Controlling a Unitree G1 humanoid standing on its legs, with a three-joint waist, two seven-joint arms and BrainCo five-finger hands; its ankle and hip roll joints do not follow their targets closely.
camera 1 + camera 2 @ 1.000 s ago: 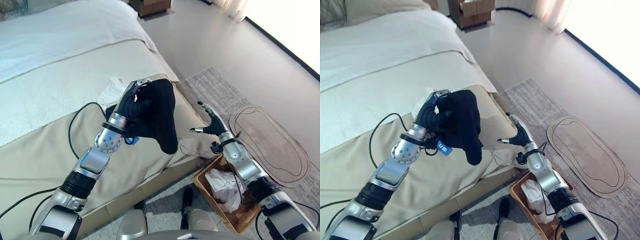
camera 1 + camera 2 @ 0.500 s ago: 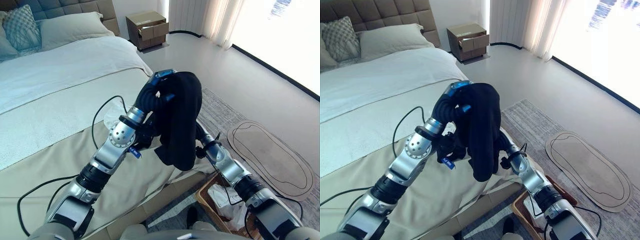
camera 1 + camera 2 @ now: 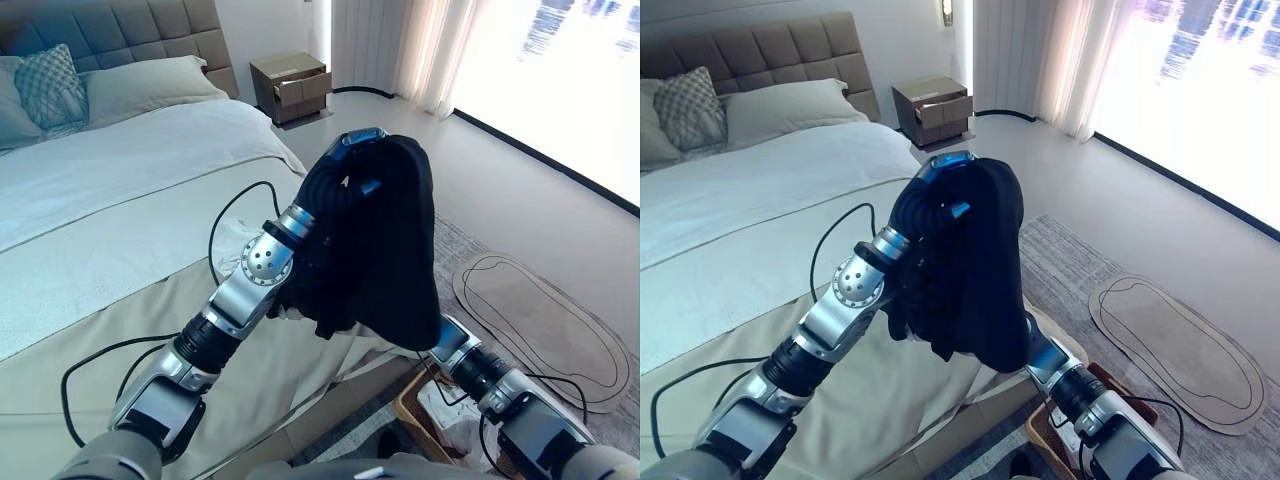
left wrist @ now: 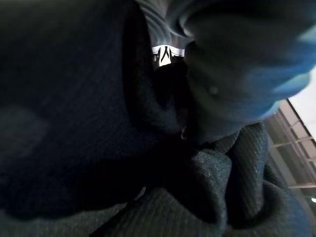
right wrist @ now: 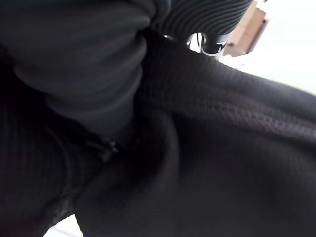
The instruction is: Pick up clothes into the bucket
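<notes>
The black garment (image 3: 395, 250) hangs between the bed (image 3: 120, 230) and the basket (image 3: 415, 405).

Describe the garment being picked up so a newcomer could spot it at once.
Start at the bed with its pale covers. Above its near corner, the left hand holds up the black garment, which hangs draped from it. It is the one dark cloth among light bedding.

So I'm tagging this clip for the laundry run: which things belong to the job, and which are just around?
Job:
- black knit garment, lifted above the bed
- left hand, draped in that garment
- brown woven bucket on the floor, pale cloth already inside
- white crumpled cloth on the bed

Around:
- beige bed
- wooden nightstand
- oval brown mat
- grey rug
</notes>
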